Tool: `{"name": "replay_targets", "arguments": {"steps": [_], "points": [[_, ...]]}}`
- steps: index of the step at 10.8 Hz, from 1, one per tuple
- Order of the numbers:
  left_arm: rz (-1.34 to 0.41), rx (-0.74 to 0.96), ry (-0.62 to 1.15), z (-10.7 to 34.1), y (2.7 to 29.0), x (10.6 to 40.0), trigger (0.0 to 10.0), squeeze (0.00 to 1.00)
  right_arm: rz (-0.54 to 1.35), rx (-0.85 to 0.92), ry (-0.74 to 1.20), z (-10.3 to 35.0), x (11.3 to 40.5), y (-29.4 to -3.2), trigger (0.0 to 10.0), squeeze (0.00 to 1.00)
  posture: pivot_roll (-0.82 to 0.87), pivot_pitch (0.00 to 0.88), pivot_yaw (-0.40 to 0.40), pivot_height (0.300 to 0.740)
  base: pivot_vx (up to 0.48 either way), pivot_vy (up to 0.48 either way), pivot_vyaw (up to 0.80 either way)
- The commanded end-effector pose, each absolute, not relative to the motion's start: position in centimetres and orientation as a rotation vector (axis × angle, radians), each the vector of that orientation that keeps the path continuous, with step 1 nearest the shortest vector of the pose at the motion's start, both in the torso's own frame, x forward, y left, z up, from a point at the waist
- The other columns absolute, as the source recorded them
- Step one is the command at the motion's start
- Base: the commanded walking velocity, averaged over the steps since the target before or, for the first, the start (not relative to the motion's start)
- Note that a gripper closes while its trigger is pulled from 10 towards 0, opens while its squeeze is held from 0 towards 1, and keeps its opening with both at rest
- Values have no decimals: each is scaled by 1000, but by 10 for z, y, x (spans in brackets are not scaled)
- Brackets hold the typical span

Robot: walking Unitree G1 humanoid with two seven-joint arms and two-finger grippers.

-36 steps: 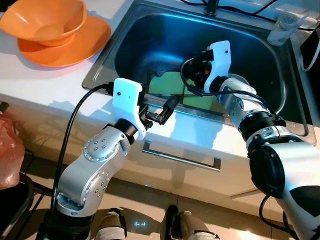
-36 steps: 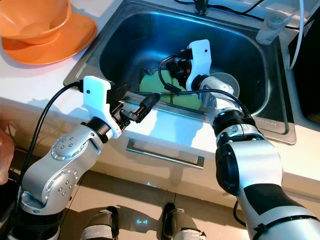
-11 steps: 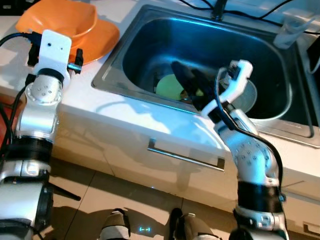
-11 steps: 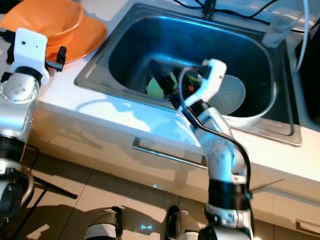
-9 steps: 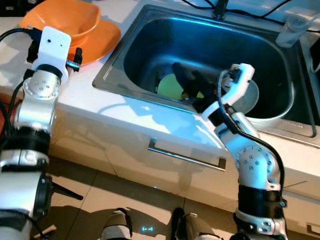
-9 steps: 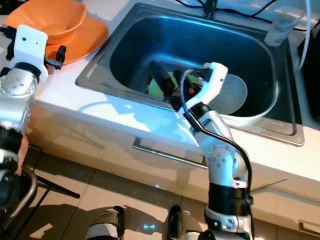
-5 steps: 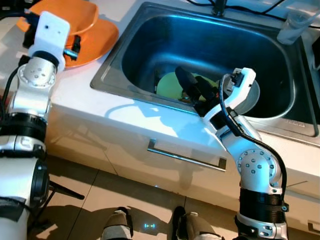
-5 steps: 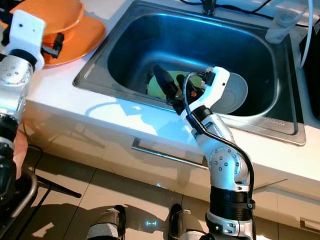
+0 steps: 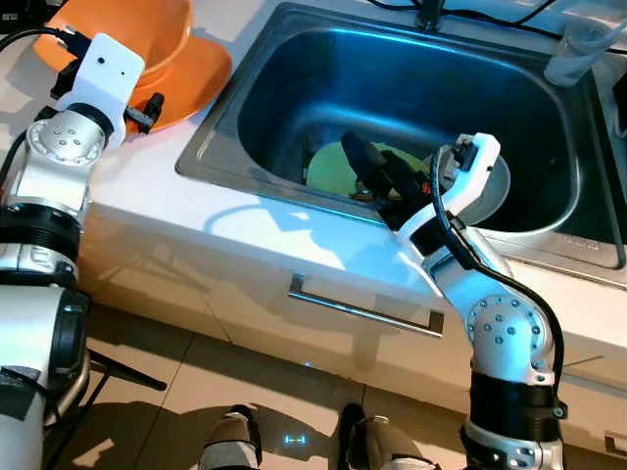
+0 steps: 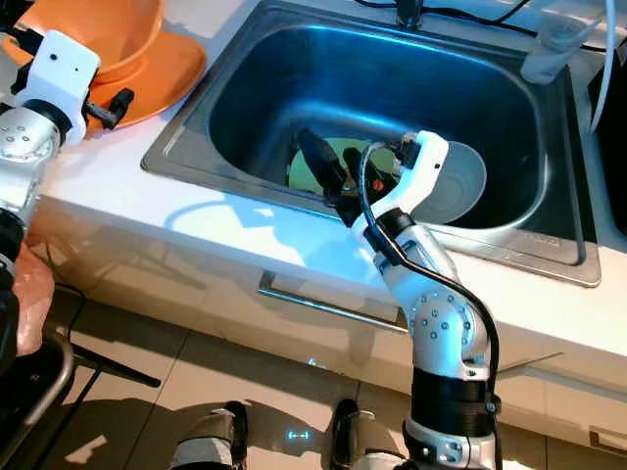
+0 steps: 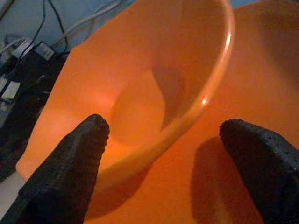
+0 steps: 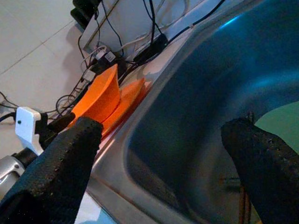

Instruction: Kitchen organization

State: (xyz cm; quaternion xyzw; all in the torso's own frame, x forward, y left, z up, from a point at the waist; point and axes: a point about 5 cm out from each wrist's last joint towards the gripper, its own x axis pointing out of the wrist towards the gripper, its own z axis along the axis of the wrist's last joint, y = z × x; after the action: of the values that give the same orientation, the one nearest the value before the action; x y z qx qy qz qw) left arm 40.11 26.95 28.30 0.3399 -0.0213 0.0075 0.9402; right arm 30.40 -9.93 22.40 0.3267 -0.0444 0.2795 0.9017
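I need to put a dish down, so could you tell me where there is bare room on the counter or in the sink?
The white counter along the front rim of the sink is bare, as is the sink's far half. It is crowded around the orange bowl with the left gripper, and by the green plate under the right gripper.

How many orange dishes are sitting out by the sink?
2. An orange bowl sits on an orange plate, both on the counter left of the sink, just beyond the left gripper. Others may lie outside the picture.
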Motion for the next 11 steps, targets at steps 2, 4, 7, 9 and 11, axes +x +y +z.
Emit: {"name": "replay_targets", "arguments": {"steps": [2,4,7,9,11], "points": [[-22,741,98,267,280,399,10000,0,585,683,-87,225,300,-99,10000,0,32,285,-4,740,0,0,0],[-32,744,104,272,283,399,4275,0,581,685,-86,225,301,-99,10000,0,35,282,-2,740,0,0,0],[-78,740,116,275,286,397,0,0,573,688,-87,224,301,-100,10000,0,36,276,1,740,0,0,0],[-86,743,119,276,286,397,0,0,570,689,-91,225,302,-100,10000,0,36,274,2,740,0,0,0],[-77,742,117,277,288,396,0,0,568,690,-93,225,303,-100,10000,0,40,267,0,740,0,0,0]]}}
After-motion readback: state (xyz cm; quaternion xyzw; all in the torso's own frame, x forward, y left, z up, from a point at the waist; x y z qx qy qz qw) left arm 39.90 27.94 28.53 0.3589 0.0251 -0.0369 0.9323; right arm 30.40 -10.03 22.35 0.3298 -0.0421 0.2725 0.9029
